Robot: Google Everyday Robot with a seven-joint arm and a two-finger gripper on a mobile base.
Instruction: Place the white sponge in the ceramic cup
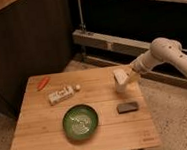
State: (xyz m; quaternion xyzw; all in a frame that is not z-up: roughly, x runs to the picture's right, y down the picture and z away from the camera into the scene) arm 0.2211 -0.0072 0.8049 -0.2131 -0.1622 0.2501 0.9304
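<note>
Camera view: gripper (129, 78) open beside white sponge (120, 76), tilted, resting on mouth of upright ceramic cup (121, 86).

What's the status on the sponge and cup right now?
Gripper at table's right edge, beside ceramic cup. White sponge sitting on the cup's mouth. Nothing blocking; grey pad lies nearer.
</note>
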